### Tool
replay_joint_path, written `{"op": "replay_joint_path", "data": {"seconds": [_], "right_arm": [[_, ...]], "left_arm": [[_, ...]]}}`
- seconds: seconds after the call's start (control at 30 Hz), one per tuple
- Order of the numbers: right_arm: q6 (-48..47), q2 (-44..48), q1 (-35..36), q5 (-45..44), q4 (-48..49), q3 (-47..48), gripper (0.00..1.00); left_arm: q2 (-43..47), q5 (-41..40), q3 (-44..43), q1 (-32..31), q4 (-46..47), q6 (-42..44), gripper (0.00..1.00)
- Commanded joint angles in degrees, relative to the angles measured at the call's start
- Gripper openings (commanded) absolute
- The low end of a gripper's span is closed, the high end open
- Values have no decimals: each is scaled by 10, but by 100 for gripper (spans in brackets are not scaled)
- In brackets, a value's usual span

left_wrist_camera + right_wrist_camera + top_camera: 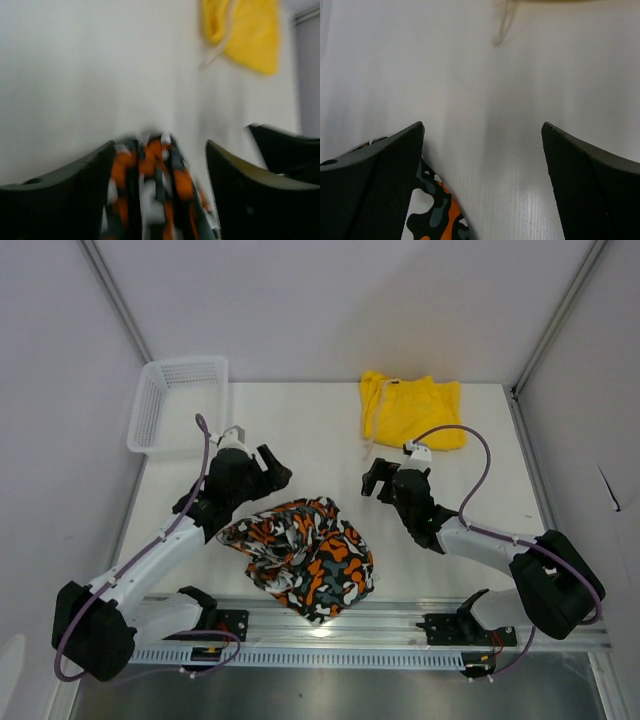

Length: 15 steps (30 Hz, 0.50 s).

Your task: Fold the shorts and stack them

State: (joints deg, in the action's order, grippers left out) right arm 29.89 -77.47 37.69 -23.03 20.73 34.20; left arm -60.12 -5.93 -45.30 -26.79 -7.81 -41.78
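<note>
Left gripper (160,145) parted, blurred patterned shorts (150,195) between fingers; right gripper (481,125) wide apart, empty, yellow shorts (425,405) cut off beyond fingertips.

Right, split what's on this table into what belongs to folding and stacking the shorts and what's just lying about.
For the job:
- patterned shorts, crumpled near the arms
- yellow shorts, at the far edge

Lying about:
- white mesh basket, far left corner

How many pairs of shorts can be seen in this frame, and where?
2. The yellow shorts lie at the far side of the table, right of centre; the patterned shorts sit crumpled near its front edge. None looks hidden.
</note>
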Motion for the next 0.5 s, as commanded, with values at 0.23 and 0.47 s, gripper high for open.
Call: {"op": "replay_joint_path", "data": {"seconds": [0.23,0.47], "right_arm": [[-68,-14,1,132,62,18,97],[-137,-52,44,267,58,61,82]], "left_arm": [[215,-108,-35,-2,-172,52,99],[212,-12,-62,-3,-252,104,99]]}}
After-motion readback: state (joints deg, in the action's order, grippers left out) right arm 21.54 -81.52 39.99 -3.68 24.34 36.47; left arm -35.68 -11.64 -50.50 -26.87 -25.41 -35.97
